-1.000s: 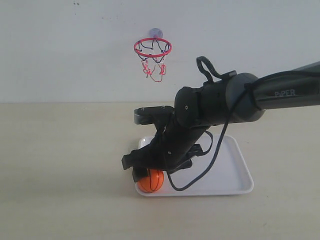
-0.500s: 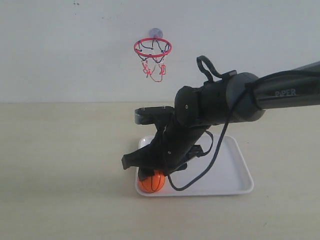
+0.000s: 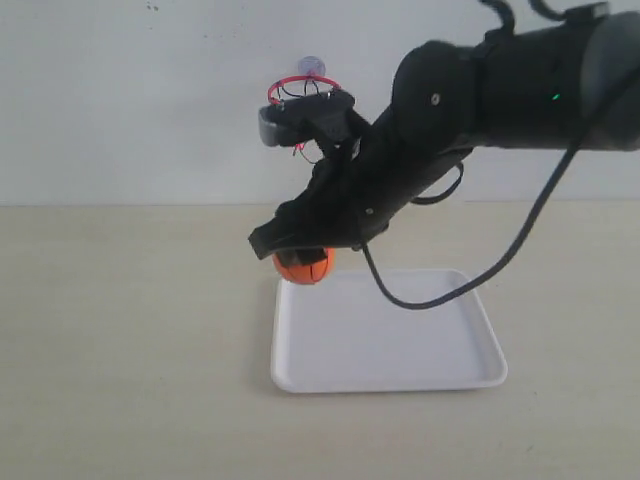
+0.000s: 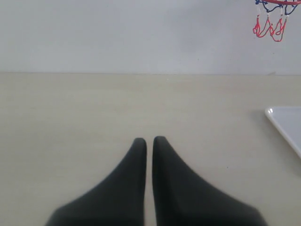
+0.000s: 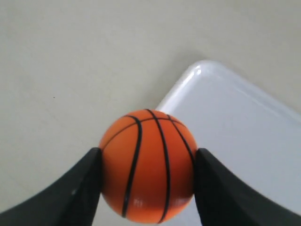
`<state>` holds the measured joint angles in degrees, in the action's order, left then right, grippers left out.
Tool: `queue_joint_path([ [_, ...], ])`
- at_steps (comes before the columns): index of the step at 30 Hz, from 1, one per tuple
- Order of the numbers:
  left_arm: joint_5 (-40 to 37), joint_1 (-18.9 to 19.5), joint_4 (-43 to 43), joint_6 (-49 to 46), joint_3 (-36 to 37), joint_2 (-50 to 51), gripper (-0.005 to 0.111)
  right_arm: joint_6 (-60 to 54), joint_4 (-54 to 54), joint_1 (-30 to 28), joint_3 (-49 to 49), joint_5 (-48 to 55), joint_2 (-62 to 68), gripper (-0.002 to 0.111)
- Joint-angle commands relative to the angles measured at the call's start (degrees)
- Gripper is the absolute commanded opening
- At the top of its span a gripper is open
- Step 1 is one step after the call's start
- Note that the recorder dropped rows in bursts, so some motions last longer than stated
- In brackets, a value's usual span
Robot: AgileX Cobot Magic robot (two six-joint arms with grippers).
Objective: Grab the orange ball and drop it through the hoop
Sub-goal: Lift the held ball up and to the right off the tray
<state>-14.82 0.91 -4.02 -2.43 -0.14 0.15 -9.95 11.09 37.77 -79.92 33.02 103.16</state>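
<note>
Gripping the ball [image 3: 303,268], the right end effector [image 3: 300,256] holds it in the air over the middle of the counter [image 3: 120,340], above the tray's near-left part. That puts it above the tray [image 3: 400,350] and well below the hoop [image 3: 288,88]. The arm overlaps the hoop here, so raising it could knock the ring or loosen its mount, though I cannot judge depth. No writing is readable on the arm.

In the left wrist view, the left end effector [image 4: 149,141] is closed on nothing, over bare counter.

In the right wrist view, two fingers [image 5: 87,181] pinch the ball [image 5: 148,165] at opposite sides over a small area, so a jolt could squirt it out. An off-centre release would likely bounce off the rim. The ball carries black seams and no label.
</note>
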Motion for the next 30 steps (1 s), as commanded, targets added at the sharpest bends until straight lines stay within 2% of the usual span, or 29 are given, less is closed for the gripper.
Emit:
queue_joint_path([
  [1,0.2,0.2,-0.5,-0.3,0.1,-0.2,0.004,-4.3,-3.4,-0.1,-0.2,1.5,-5.5,0.0],
  [8,0.2,0.2,-0.5,-0.3,0.1,-0.2,0.004,4.5,-16.7,-1.2,-0.2,5.0,-11.6,0.0],
  [13,0.2,0.2,-0.5,-0.3,0.1,-0.2,0.004,5.0,-16.3,-7.1,-0.1,8.7,-13.4,0.0],
  [16,0.2,0.2,-0.5,-0.3,0.1,-0.2,0.004,4.2,-15.0,-11.2,0.8,7.4,-13.4,0.0],
  [23,0.2,0.2,-0.5,-0.3,0.1,-0.2,0.004,-7.9,-2.0,-19.1,7.1,2.0,-13.4,0.0],
  [26,0.2,0.2,-0.5,-0.3,0.1,-0.2,0.004,-15.4,7.9,-21.1,11.1,-5.3,-13.4,0.0],
  [30,0.2,0.2,-0.5,-0.3,0.1,-0.2,0.004,-31.2,23.9,-21.2,13.5,-14.0,-12.7,0.0],
])
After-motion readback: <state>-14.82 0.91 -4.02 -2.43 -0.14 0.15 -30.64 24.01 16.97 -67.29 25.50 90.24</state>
